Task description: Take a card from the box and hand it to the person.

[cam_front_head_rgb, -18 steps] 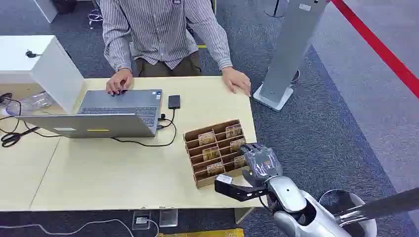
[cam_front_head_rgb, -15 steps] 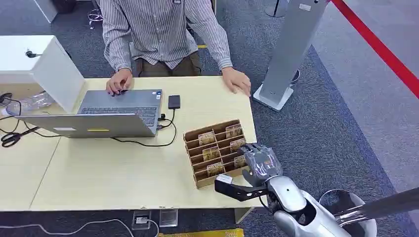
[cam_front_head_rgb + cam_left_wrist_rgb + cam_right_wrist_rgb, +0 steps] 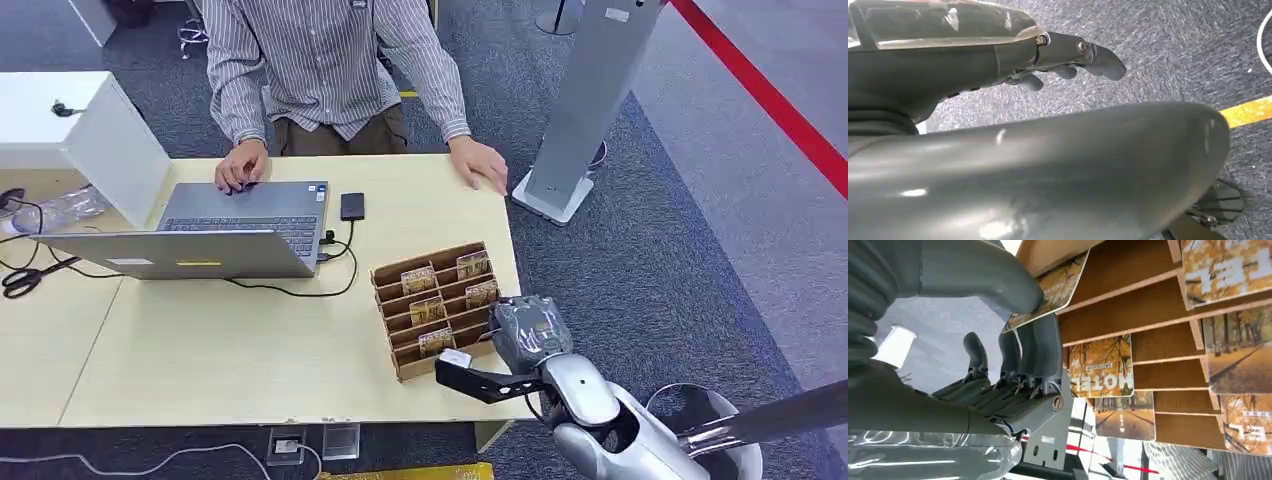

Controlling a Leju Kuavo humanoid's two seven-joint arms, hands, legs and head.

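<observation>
We see our right hand (image 3: 528, 333) at the box's (image 3: 437, 303) near-right corner, thumb and fingers (image 3: 1034, 347) pinching a card (image 3: 1055, 286) there, while the person's hand (image 3: 480, 163) waits well beyond the box's far side.

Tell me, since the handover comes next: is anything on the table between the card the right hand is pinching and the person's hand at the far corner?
Yes: the box's slots lie between the card in the right hand and the person's hand.
</observation>
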